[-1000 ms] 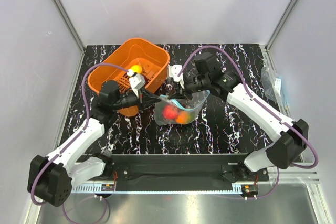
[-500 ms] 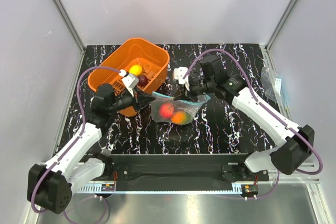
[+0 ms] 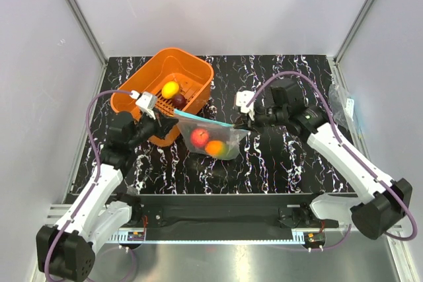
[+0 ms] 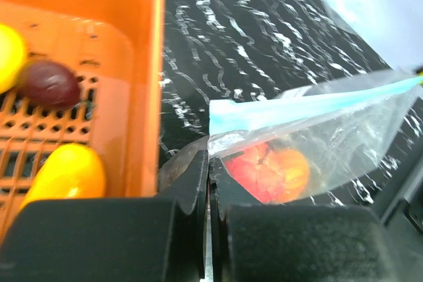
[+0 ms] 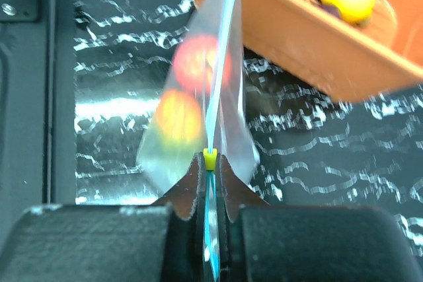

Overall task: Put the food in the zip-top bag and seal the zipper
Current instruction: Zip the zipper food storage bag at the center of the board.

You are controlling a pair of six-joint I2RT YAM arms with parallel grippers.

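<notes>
Left gripper [image 4: 208, 163] and right gripper [image 5: 209, 160] are pinched shut on opposite ends of the zip-top bag [image 3: 215, 138], stretched just beside the orange basket [image 3: 125, 100], so apple [image 3: 199, 137] and mango [image 3: 214, 147] are kept inside and the zipper [image 4: 310, 104] is pulled straight, probably for sealing.

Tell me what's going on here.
Both arms hold the zip-top bag between them: the left end effector is shut on one corner of its mouth, the right end effector on the other, and the zipper runs taut. A red apple and a mango sit inside. A lemon and a plum lie in the orange basket.
</notes>
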